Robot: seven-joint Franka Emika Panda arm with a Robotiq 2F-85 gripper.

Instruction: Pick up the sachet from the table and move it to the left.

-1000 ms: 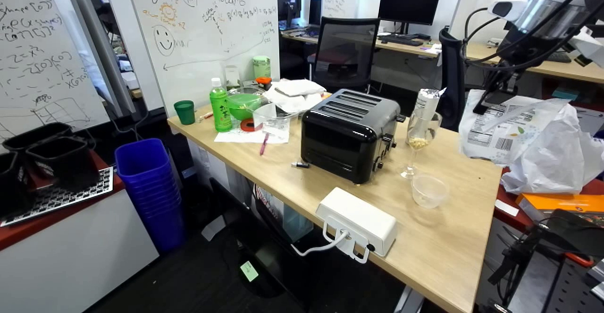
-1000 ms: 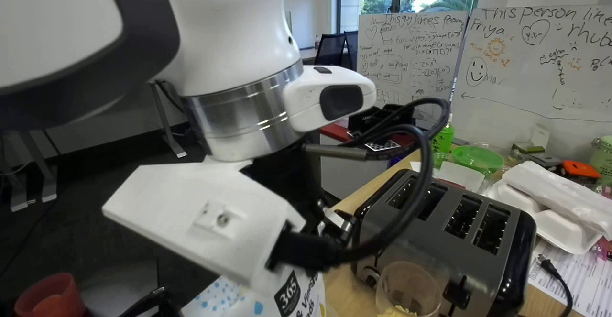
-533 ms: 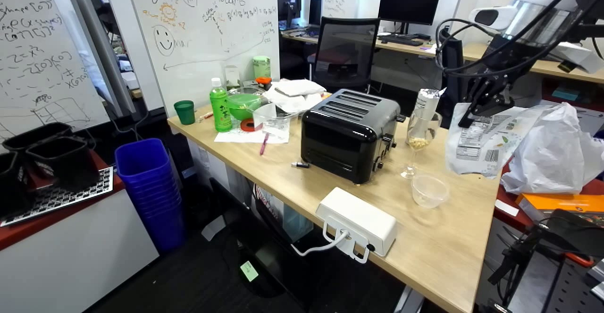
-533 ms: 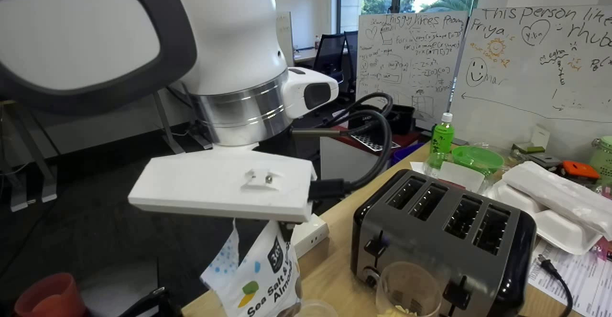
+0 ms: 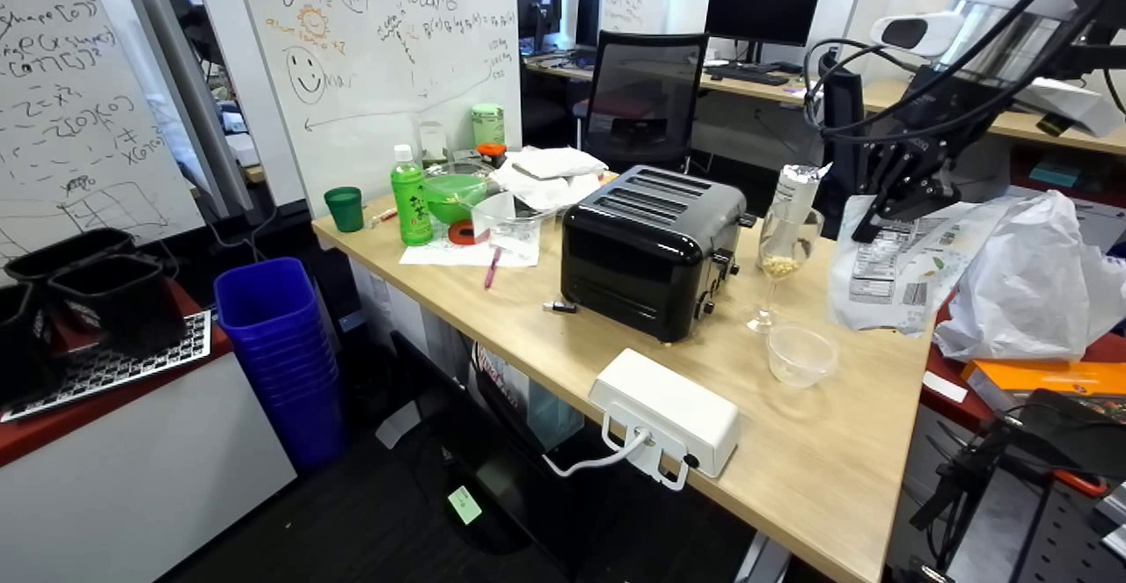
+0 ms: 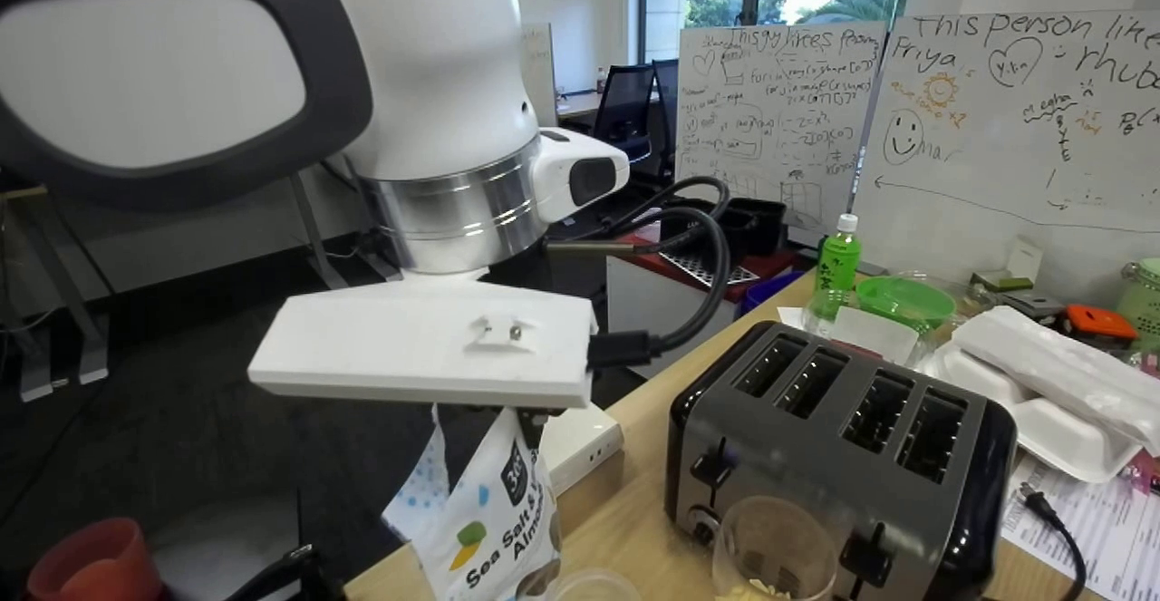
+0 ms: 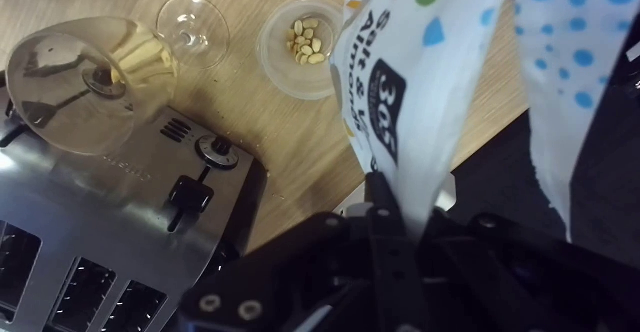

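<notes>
The sachet, a white crinkled pouch with grey print, hangs from my gripper (image 5: 866, 224) near the right side of the light wood table (image 5: 827, 460). The sachet (image 5: 897, 280) overlaps the table's far right edge in this exterior view; I cannot tell whether its bottom touches the wood. In an exterior view the sachet (image 6: 494, 528) shows its printed front, with the gripper mostly hidden behind the white camera mount. In the wrist view my gripper (image 7: 395, 192) is shut on a narrow gathered part of the sachet (image 7: 425, 66), and a torn dotted flap hangs to the right.
A clear plastic cup (image 5: 802, 359) and a stemmed glass with nuts (image 5: 783, 253) stand close to the sachet. The black toaster (image 5: 655, 253) stands beyond them. A white box (image 5: 666, 411) sits on the front edge. A puffy white bag (image 5: 1038, 284) lies to the right.
My gripper and the sachet have moved left and a little lower in an exterior view, mostly in the first half second. The sachet stays held; the arm is now almost still.
</notes>
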